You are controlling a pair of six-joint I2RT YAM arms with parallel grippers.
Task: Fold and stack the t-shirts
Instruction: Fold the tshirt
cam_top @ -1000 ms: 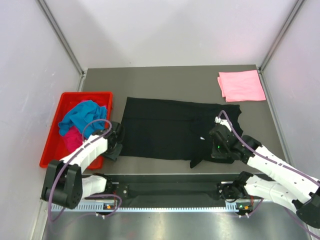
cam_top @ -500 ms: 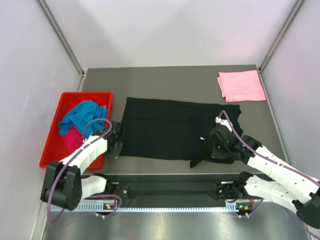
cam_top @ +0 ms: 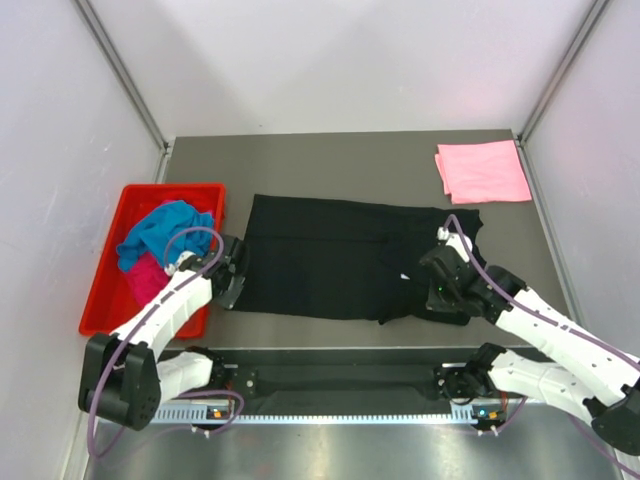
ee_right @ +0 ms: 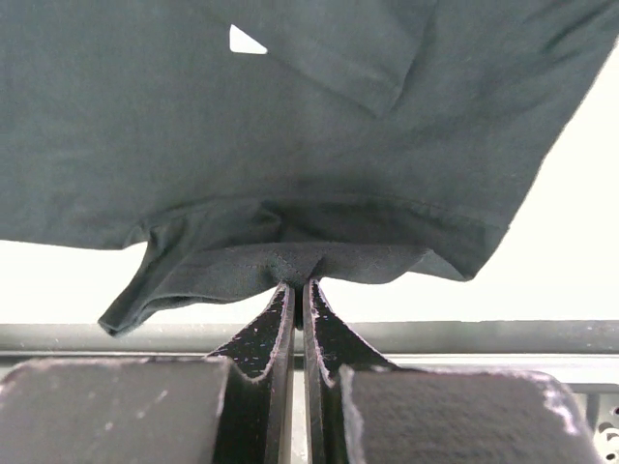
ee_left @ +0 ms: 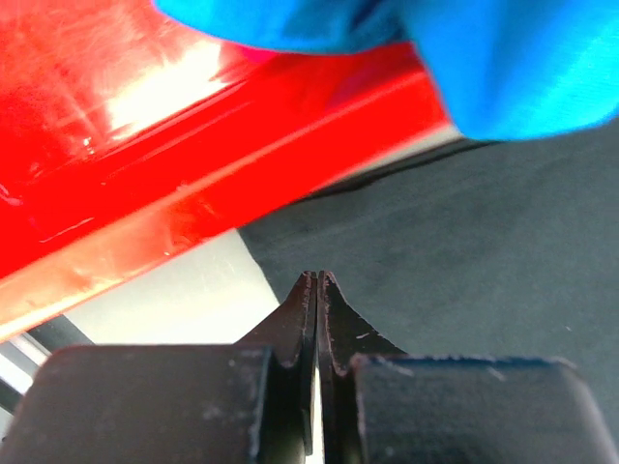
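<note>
The black t-shirt point(cam_top: 330, 255) lies spread across the middle of the table, its white neck label point(ee_right: 247, 41) showing. My left gripper point(cam_top: 232, 282) is shut at the shirt's near left corner point(ee_left: 464, 242), right beside the red tray, with the tips point(ee_left: 317, 277) just above the cloth's edge. My right gripper point(cam_top: 428, 292) is shut on the shirt's near right edge, and the fabric point(ee_right: 290, 116) bunches at the tips point(ee_right: 298, 283) and hangs lifted off the table. A folded light pink t-shirt point(cam_top: 483, 171) lies at the far right corner.
The red tray point(cam_top: 105, 290) stands at the left edge with a turquoise t-shirt point(cam_top: 165, 232) and a magenta t-shirt point(cam_top: 145, 275) crumpled in it. The turquoise cloth point(ee_left: 503, 58) hangs over the tray wall point(ee_left: 193, 145). White walls close in both sides.
My left gripper closed at the shirt's near left corner and moved slightly away from me. The right gripper lifted its edge, drawing the hanging sleeve in.
</note>
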